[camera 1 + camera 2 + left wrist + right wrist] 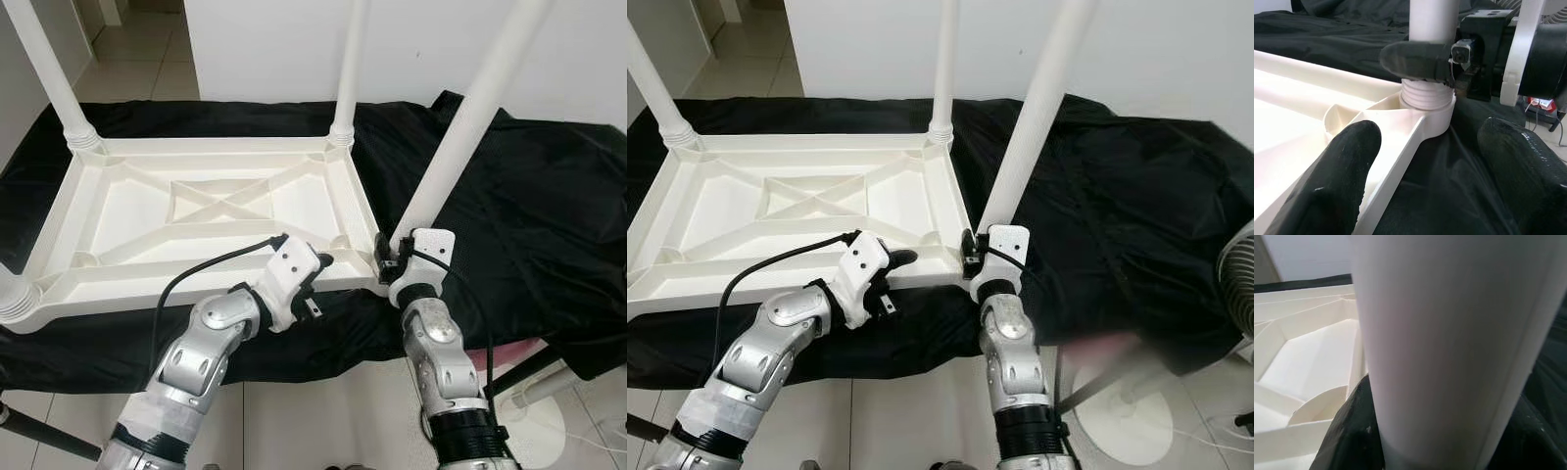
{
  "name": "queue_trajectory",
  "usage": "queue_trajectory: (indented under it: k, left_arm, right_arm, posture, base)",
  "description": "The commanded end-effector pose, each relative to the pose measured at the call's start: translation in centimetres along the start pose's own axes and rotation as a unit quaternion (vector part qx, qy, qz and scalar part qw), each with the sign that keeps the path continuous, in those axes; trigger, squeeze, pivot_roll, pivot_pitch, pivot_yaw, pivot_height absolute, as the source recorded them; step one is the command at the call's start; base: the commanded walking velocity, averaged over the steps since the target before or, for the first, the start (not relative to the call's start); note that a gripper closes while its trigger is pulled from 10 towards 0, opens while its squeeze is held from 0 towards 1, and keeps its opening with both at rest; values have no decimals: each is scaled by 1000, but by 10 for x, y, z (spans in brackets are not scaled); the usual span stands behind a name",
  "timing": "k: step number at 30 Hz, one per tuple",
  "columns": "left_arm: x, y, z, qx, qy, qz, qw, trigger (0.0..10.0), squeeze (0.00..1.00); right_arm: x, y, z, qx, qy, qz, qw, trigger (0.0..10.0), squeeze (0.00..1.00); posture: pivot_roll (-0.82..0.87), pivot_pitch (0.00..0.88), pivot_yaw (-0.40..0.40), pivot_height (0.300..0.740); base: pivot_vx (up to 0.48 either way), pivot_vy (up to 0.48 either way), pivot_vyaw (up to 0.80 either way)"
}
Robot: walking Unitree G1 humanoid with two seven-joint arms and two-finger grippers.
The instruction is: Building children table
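A white plastic children's table (127,211) lies upside down on a black cloth. Three white legs stand in its far-left, far-right and near-left corners. A fourth leg (470,117) rises tilted from the near-right corner. Its ribbed end (1426,95) sits in the corner socket with ribs showing above the rim. My right gripper (392,259) is shut on this leg just above the socket, one finger (1415,61) wrapped across it. My left gripper (1435,186) is open beside the same corner; one finger (1342,181) is inside the table's front rim, the other outside over the cloth.
The black cloth (529,196) covers the low surface under the table and hangs over its near edge. A white fan stand (539,411) is on the tiled floor at the lower right. A white wall runs behind.
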State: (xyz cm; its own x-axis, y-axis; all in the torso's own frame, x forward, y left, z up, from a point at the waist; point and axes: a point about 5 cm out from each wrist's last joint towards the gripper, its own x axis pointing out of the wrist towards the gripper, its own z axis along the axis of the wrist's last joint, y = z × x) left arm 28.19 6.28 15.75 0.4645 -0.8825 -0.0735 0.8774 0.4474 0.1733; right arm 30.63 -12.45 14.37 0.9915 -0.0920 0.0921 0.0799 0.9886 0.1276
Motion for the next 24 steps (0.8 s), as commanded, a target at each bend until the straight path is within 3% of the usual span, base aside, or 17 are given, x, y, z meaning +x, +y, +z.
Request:
queue_trajectory:
  k: [1,9,10,18,20,24]
  left_arm:
    - [0,2,-2,1,5,17,1000,10000,0]
    - [0,3,-2,3,6,14,1000,10000,0]
    - [0,3,-2,3,6,15,1000,10000,0]
    - [0,2,-2,2,6,12,1000,10000,0]
    - [1,1,-2,3,6,10,1000,10000,0]
    - [1,1,-2,3,6,10,1000,10000,0]
  right_arm:
    - [-7,0,-15,13,44,-23,999,10000,0]
    - [-8,5,-10,13,37,-9,999,10000,0]
    - [-9,5,-8,16,30,-5,999,10000,1000]
    - [-9,-1,0,17,4,16,1000,10000,1000]
    - [-9,-12,-1,11,4,58,998,10000,1000]
    - [-9,-15,-2,8,5,74,997,10000,1000]
  posture:
    - [-68,64,-39,740]
    - [-72,65,-37,740]
    - [-73,64,-36,740]
    - [-72,62,-38,740]
    - [-70,56,-37,740]
    - [-70,56,-37,740]
  base:
    - [0,0,0]
    - [0,0,0]
    - [0,0,0]
    - [0,0,0]
    - [0,0,0]
    - [0,0,0]
